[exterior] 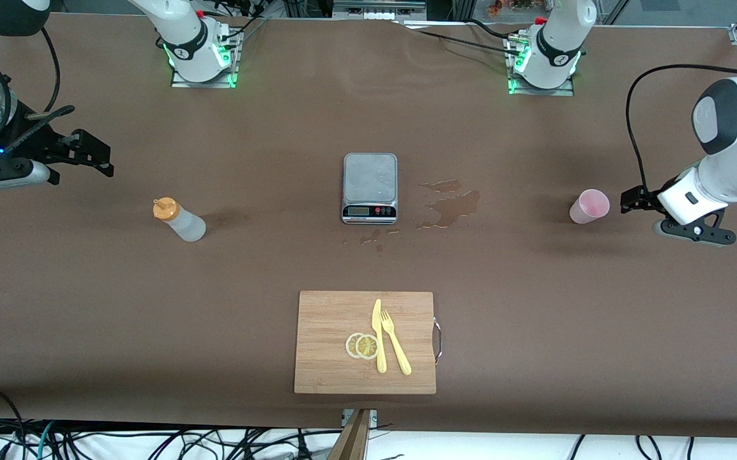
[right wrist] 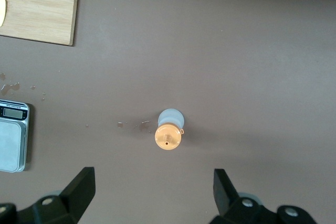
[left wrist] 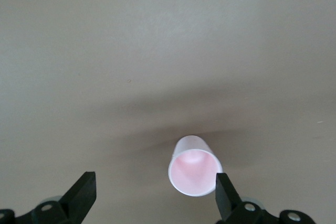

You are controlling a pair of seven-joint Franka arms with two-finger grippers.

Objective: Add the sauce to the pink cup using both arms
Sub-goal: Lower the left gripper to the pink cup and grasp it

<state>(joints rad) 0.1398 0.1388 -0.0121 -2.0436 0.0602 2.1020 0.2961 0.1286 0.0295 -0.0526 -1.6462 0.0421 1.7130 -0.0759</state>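
Beside left claw [exterior: 627, 199]: pink cup [exterior: 589, 206] | jaws wide, apart

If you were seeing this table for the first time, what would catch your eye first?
Probably the wet spill beside the scale at the table's middle. Nearer the camera, a cutting board holds lemon slices. Each open gripper hangs near its target: left gripper by the pink cup, right gripper near the sauce bottle.

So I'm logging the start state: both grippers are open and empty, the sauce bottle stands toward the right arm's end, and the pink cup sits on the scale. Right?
Not quite. The pink cup is not on the scale; the front view shows it on the bare table toward the left arm's end, beside the open left gripper. The rest holds: the right gripper is open and empty, and the sauce bottle stands toward the right arm's end.
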